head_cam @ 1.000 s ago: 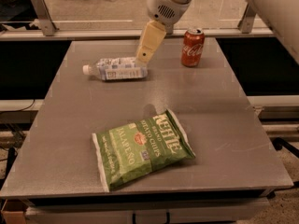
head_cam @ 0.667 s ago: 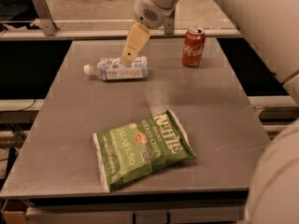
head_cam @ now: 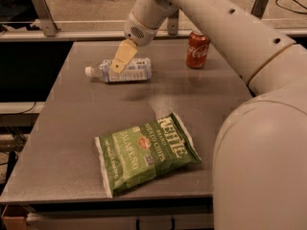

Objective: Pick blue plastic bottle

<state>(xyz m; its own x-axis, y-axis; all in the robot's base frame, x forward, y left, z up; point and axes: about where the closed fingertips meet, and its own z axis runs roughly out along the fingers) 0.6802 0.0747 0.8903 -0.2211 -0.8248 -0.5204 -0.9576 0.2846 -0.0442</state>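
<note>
Arm (head_cam: 216,18) is slanting down across the table (head_cam: 72,128), pincer (head_cam: 121,60) pointing at the blue plastic bottle (head_cam: 136,70) lying on its side; pincer opening cannot be told.

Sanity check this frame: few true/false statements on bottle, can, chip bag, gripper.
1. The blue plastic bottle lies on its side. True.
2. The red can is tipped over. False: it stands upright.
3. The gripper is above the chip bag. False: it is at the bottle, near its middle.
4. The chip bag lies nearer the front edge of the table than the bottle does. True.
</note>
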